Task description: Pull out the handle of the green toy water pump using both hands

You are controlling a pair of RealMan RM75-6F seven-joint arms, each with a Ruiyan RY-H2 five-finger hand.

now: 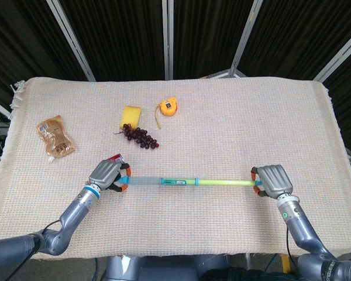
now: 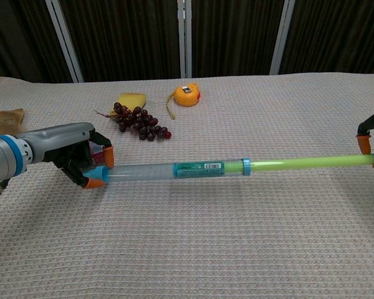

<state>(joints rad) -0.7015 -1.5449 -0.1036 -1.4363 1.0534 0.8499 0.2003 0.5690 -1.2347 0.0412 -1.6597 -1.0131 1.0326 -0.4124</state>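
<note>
The toy water pump lies across the near part of the table, held just above the cloth. Its clear blue barrel points left and its green handle rod is drawn out to the right. My left hand grips the barrel's left end. My right hand grips the far end of the green rod; the chest view shows only its orange fingertips at the frame's right edge.
A bunch of dark grapes, a yellow sponge and an orange tape measure lie behind the pump. A brown snack pouch sits at far left. A woven cloth covers the table.
</note>
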